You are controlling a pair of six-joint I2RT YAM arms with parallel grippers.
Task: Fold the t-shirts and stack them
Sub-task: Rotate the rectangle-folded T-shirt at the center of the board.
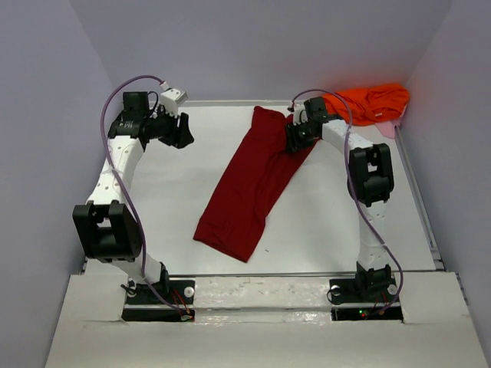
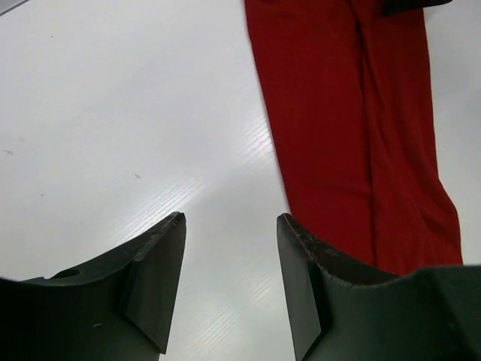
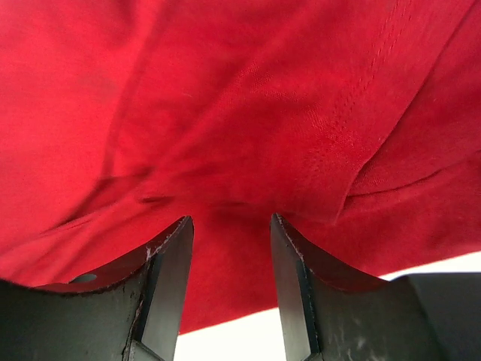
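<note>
Top external view: both arms reach over the table [image 1: 165, 207], and the jaws of each stand parted.
The left arm is bent at the elbow. Its left gripper [image 1: 182, 130] hangs above bare tabletop at far left, jaws apart with nothing between them. The right arm stretches forward, with the right gripper [image 1: 295, 138] low over the far end of the crimson t-shirt [image 1: 247, 192], jaws apart and no grip seen. That shirt lies as a long strip diagonally across mid-table. The orange t-shirt [image 1: 374, 103] is bunched in the far right corner.
</note>
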